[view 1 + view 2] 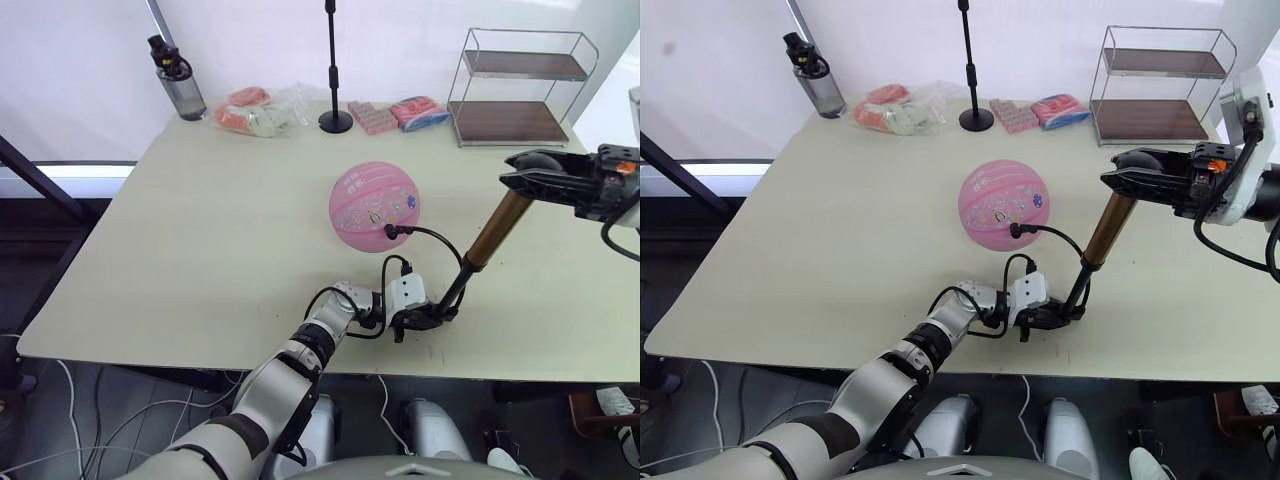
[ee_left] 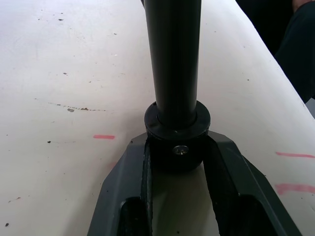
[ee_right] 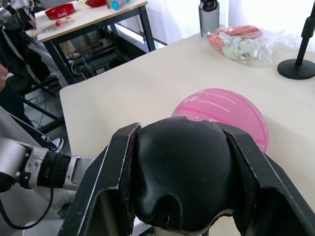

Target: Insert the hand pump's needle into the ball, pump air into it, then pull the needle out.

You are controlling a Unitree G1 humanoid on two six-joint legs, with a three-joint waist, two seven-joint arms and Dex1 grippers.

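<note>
The pump point(image 1: 487, 236) stands tilted on the bench point(image 1: 200, 250), near its front edge, foot down and handle up toward the right. The left end effector point(image 1: 428, 318) is clamped on the pump's black foot; in the left wrist view its two fingers point(image 2: 129, 196) press that round base cap from both sides, and a small screw head shows on the cap. The right end effector point(image 1: 535, 172) is closed around the black handle at the top, with a finger point(image 3: 103, 191) on either side of the rounded knob.

The ball point(image 1: 374, 206) sits mid-bench, just behind the pump. The thin black hose point(image 1: 440, 238) loops from the pump's lower end up to a black fitting touching the ball's near side. The needle itself is too small to make out, so it seems seated in the ball, though I can't be sure.

The ball carries white lines and small cartoon prints; no lettering on it can be read. Along the far edge stand a dark bottle point(image 1: 178, 82), a clear bag point(image 1: 262, 112) of orange and pale things, a black stand point(image 1: 334, 70) cut off at the top, two packets point(image 1: 398, 114) with unreadable print, and a two-tier wire shelf point(image 1: 518, 88). A few red marks show on the bench beside the pump's foot.
</note>
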